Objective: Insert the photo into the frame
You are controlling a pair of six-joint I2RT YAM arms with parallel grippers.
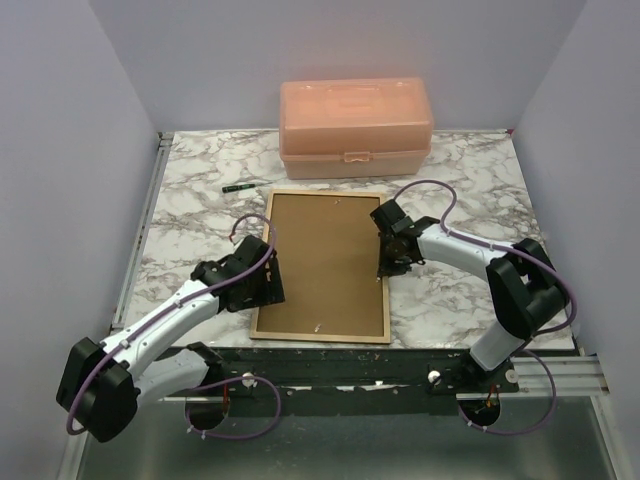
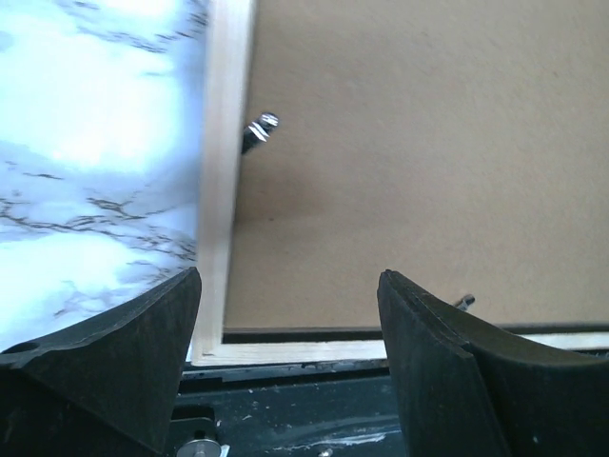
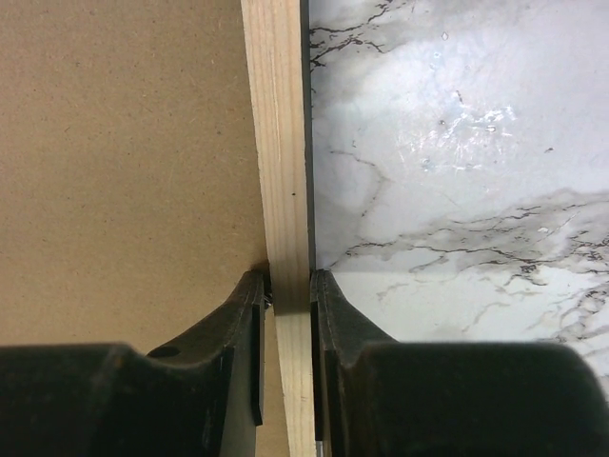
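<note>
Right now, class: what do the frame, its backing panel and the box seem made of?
The frame looks pale bare wood, grain showing; the backing panel seems matte brown fibreboard, speckled, grainless; the box looks translucent peach plastic, slightly glossy.

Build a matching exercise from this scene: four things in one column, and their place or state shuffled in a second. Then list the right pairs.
Column one
1. fibreboard backing panel
2. peach plastic box
3. left gripper
4. right gripper

Column two
A. jaws on either side of the right rail of the frame
B. jaws wide apart, at the frame's left side
C. at the far edge of the table, lid shut
D. set inside the frame's wooden border

Pairs: 1-D, 2-C, 3-B, 4-A
</note>
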